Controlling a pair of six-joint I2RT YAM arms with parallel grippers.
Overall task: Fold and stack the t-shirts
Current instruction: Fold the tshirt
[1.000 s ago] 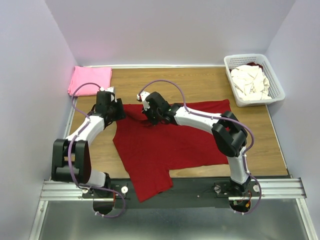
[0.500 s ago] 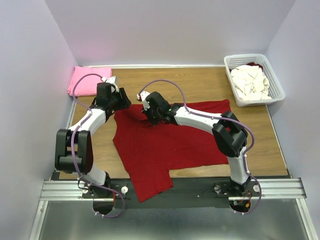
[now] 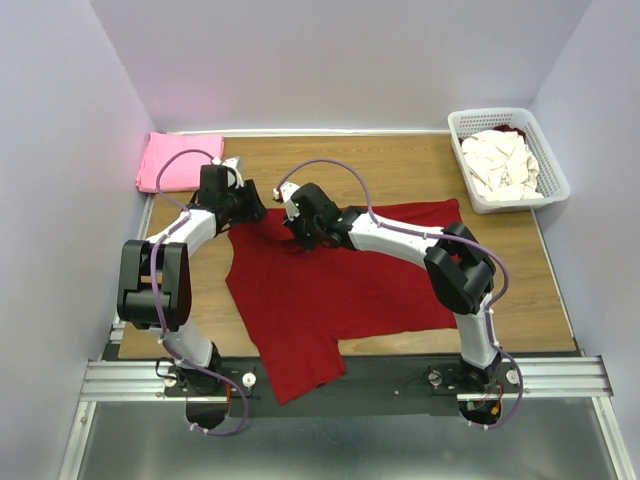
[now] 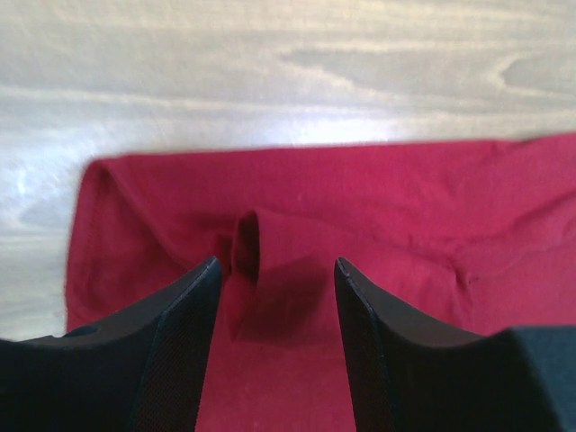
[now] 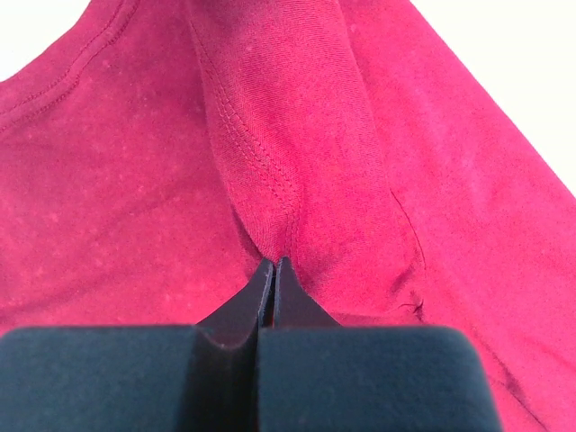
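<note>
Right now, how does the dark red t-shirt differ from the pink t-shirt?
The dark red t-shirt lies spread out; the pink t-shirt lies folded in the table's far left corner. The red one covers much more of it than the pink one. The right gripper pinches the red one; no gripper touches the pink one. Both are plain.

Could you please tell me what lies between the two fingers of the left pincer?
A small raised fold of the dark red t-shirt lies between the open fingers of the left pincer; the left wrist view shows it.
</note>
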